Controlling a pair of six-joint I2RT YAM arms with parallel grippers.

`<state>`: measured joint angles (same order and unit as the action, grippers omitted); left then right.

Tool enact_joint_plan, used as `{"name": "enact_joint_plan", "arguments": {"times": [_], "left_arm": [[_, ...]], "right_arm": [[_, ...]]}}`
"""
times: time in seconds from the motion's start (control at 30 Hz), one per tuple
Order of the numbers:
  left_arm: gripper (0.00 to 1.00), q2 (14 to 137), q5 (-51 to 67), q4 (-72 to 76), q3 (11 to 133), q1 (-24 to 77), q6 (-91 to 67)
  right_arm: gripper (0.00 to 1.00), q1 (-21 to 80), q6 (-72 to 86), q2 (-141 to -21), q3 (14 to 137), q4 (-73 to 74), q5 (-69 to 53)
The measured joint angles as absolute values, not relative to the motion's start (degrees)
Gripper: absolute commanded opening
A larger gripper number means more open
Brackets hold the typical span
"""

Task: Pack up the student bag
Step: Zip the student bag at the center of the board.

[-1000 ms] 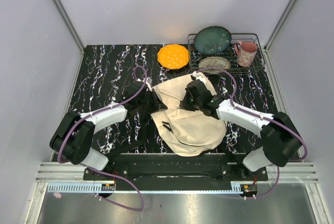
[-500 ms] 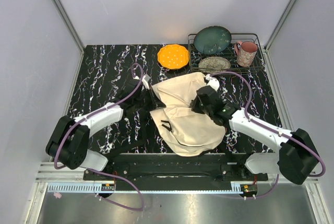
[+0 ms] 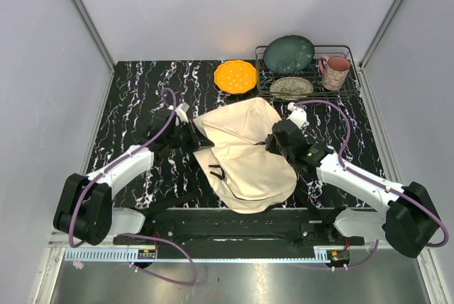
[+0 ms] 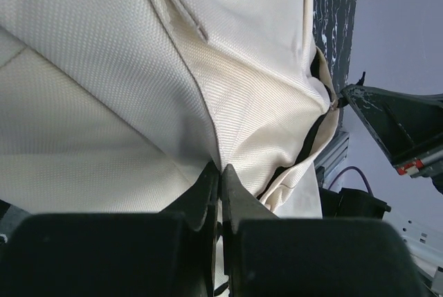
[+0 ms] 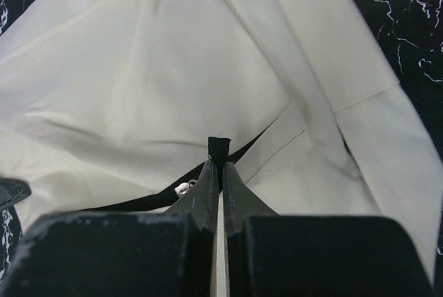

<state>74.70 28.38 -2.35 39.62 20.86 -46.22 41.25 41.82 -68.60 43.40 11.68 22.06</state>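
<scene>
Just beyond student bag, orange plate

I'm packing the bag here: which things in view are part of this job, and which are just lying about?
Job: bag; left gripper, pinching its fabric; right gripper, pinching its black tab.
Lying about: orange plate; teal plate; patterned plate; pink mug; wire rack.

Left arm, right arm: white shells, black joints, purple cables; end effectors black (edges scuffed pale).
</scene>
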Motion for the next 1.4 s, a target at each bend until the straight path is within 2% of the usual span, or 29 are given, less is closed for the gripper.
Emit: {"name": "enact_joint_plan", "arguments": {"times": [0.43,0.93,1.03,1.27,1.4], "left_arm": [[0.0,68.55,36.4,-4.29,35.22,12.25,-45.52],[0.0,65.87,40.95,-7.09,34.96,6.46,-43.24],[0.2,66.28,42.02,-6.98,34.96,5.54,-42.33],[0.21,76.73,46.02,-6.44,39.57,4.8,-41.3],[0.23,86.7,47.57,-8.34,52.14,6.17,-39.33]], "right_arm": [[0.0,37.23,43.18,-71.99,43.35,8.45,18.35],[0.0,32.82,43.99,-84.99,45.76,-1.69,10.37],[0.0,32.38,43.79,-84.03,45.04,-3.97,8.84],[0.0,35.88,43.55,-72.6,39.42,-2.92,12.25],[0.0,42.39,43.75,-69.23,39.33,-1.1,16.69]]}}
